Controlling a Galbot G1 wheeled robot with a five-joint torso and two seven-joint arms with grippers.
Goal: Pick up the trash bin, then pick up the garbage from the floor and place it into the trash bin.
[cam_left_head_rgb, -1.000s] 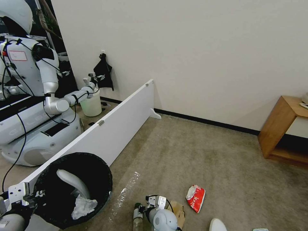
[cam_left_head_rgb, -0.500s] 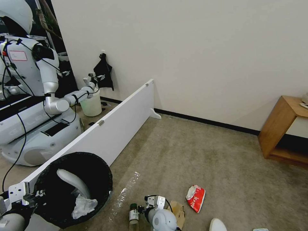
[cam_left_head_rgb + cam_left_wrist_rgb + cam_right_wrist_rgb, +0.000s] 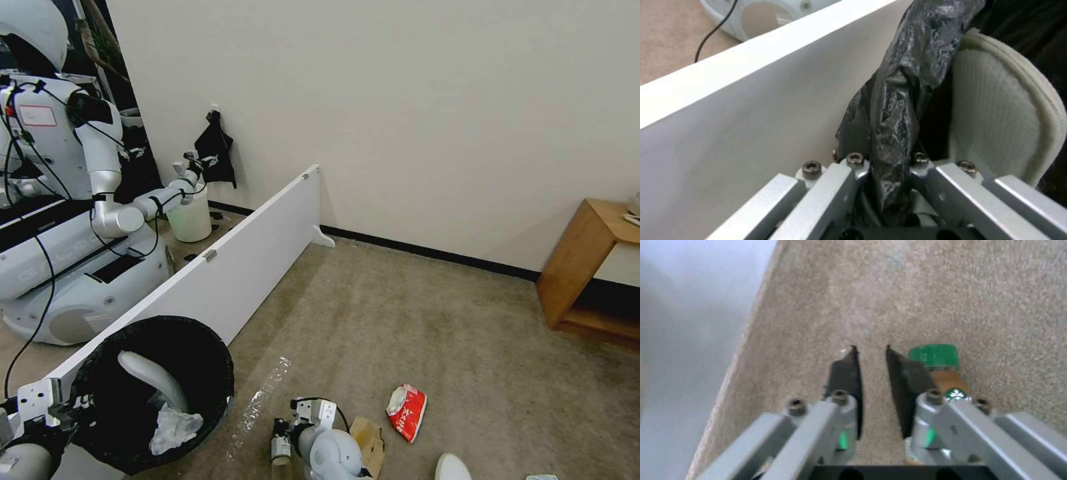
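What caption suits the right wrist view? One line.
Right tool above the carpet, fingers slightly apart, green-capped bottle just outside one finger.

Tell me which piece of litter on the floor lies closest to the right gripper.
The small bottle with the green cap lies beside the right gripper, outside its fingers. The red packet lies farther away.

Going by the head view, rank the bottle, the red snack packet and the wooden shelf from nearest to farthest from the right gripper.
From the right gripper:
1. Bottle, right beside it on the carpet.
2. Red snack packet, farther to the robot's right.
3. Wooden shelf, far right against the wall.
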